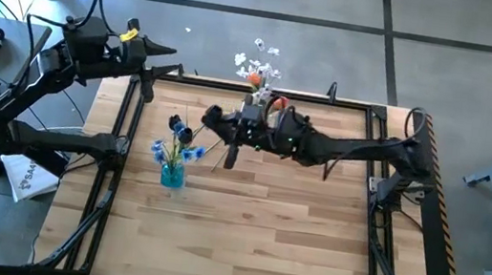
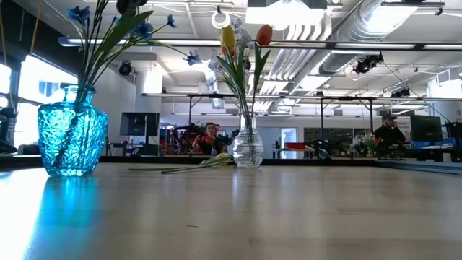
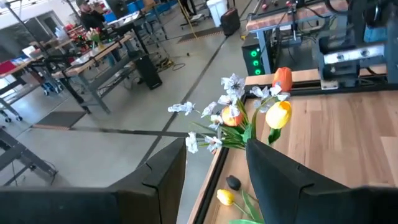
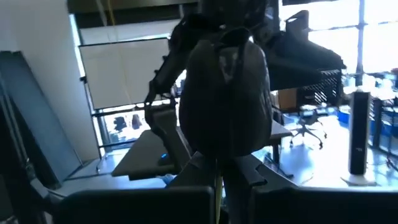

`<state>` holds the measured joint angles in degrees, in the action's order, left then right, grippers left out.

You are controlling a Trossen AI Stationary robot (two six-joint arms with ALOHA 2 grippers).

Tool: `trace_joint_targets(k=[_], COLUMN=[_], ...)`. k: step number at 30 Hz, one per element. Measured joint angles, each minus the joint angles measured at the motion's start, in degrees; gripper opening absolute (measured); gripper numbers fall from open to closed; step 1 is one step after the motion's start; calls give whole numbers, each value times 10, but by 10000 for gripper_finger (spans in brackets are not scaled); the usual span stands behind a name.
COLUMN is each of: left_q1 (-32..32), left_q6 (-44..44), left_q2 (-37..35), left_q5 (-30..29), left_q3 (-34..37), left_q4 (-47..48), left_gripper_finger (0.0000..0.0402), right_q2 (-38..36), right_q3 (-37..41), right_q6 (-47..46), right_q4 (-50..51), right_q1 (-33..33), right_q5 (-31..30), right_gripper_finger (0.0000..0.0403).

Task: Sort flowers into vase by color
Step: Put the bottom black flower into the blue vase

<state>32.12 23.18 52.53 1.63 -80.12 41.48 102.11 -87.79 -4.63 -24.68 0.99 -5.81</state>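
R gripper (image 4: 217,180): dark purple tulip (image 4: 225,93)

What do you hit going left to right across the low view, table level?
Blue vase holding blue flowers → loose flowers lying flat on the table → clear vase holding a yellow tulip and an orange-red tulip. No gripper shows in that view.

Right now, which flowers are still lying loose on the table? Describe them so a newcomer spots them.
On the wooden table, look to the far edge where the clear glass vase holds tulips and white sprigs. At that vase's foot lies a yellow tulip flat on the wood, green stem stretched out. A dark tulip lies beside it; all others stand in a vase, except the one in the right gripper.
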Motion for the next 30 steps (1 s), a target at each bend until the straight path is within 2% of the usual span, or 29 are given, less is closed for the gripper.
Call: trace_joint_targets(k=[8,22,27,30], left_q1=[0,0,0,0], left_q6=[10,14,15,15], left_q2=[3,3,3,3], left_q5=[0,0,0,0], left_q3=[0,0,0,0], left_q4=[8,7,7,7], left_gripper_finger=[158,158,158,158], right_q2=[38,76,88,91], right_q3=[0,1,1,2], right_q6=[55,69,57,59], right_q4=[-62,-46,-23,-6], right_q1=[3,6,6,6], right_q5=[4,29,27,24], right_gripper_finger=[0,2,24,51])
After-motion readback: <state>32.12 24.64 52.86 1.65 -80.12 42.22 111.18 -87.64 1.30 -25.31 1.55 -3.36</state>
